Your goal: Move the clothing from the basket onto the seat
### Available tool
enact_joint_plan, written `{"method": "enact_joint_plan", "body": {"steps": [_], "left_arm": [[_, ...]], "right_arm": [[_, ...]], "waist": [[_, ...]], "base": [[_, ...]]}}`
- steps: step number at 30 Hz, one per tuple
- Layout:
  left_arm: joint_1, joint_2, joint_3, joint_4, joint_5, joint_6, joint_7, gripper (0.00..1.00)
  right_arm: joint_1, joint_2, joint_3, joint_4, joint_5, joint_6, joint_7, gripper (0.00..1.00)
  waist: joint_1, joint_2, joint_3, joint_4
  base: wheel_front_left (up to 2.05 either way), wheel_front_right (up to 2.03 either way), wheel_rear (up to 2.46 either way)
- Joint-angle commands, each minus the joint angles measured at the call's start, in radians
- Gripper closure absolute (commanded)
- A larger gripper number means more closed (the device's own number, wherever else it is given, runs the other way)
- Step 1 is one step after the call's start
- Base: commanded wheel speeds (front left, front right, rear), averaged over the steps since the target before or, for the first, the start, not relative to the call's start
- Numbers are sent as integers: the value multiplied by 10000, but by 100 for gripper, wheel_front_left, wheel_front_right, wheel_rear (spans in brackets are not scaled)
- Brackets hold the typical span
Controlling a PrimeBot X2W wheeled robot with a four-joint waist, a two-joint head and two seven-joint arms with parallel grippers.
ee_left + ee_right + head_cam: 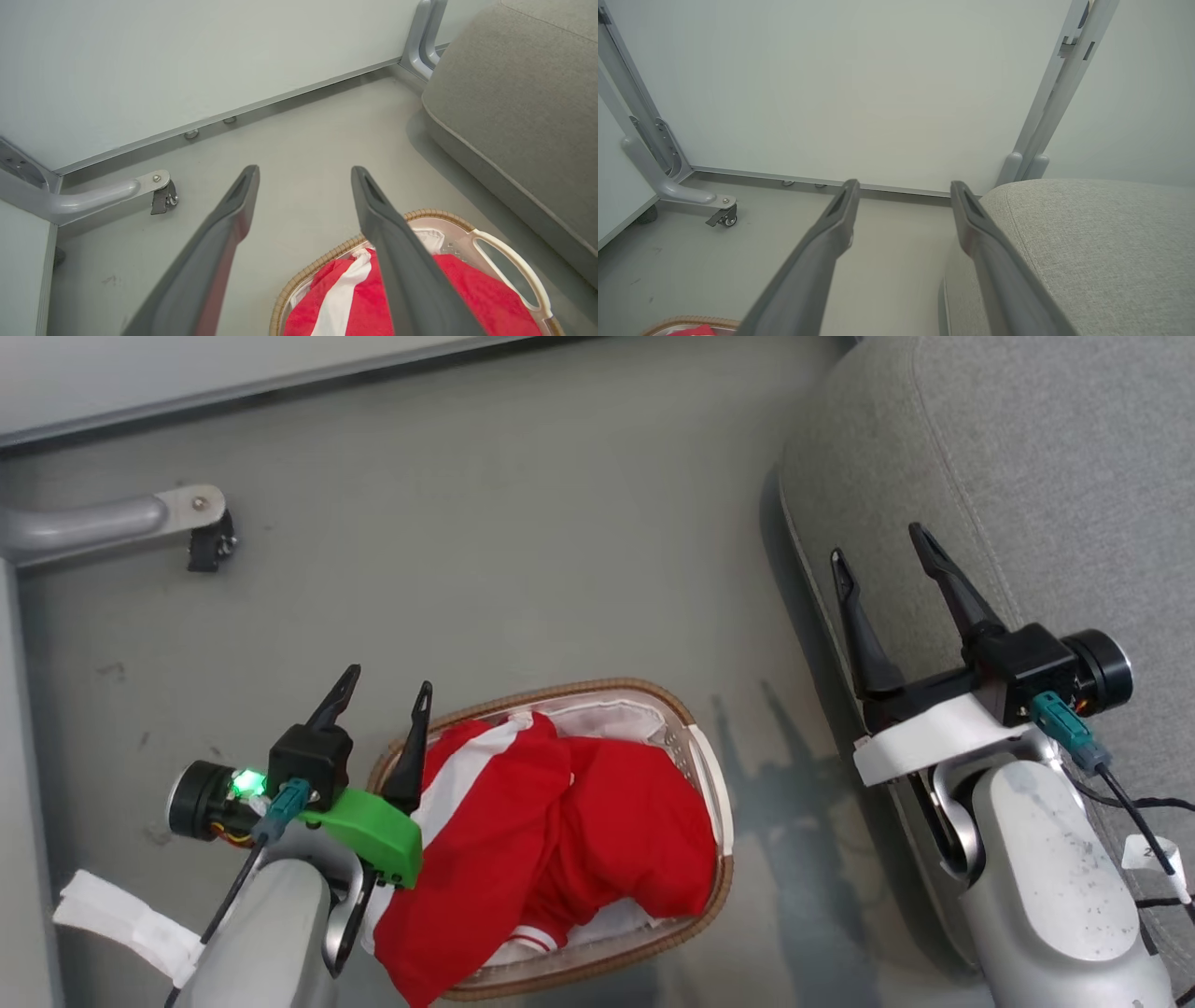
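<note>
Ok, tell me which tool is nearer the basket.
Left. The left tool hangs open at the left rim of the basket, beside the clothing. The right tool is open, well off to the right, over the edge of the seat.

The clothing (579, 821) is soft matt red-and-white cloth; the basket (607, 685) is smooth white perforated plastic with a brown woven rim. The seat (1008, 457) is coarse grey woven fabric, the floor (485, 541) smooth and matt.

grey floor (523, 541) carries the basket (607, 686), the seat (1027, 457) beside it, and a wheeled frame foot (121, 523)
</note>
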Motion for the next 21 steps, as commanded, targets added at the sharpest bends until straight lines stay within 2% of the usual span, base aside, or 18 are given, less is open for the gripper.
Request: {"method": "enact_joint_plan", "body": {"steps": [1, 10, 12, 21], "left_arm": [[-559, 315, -411, 335, 27, -41, -92, 0], [-1520, 972, -2358, 1635, -817, -39, -94, 0], [-1660, 1111, -3078, 1888, -938, -39, -84, 0], [-2380, 1446, -5113, 2998, -1412, -39, -84, 0]], "right_arm": [[-309, 8, 129, -219, -8, -6, -102, 0], [-591, 13, 379, -622, 334, -6, -106, 0], [-632, 12, 412, -649, 392, -6, -105, 0], [-726, 9, 496, -765, 476, -6, -103, 0]], "waist": [[-1, 0, 1749, -994], [-1, 0, 2967, -1470], [-1, 0, 3199, -1533], [-1, 0, 3932, -1609]], "base": [[0, 0, 0], [0, 0, 0], [0, 0, 0], [0, 0, 0]]}}
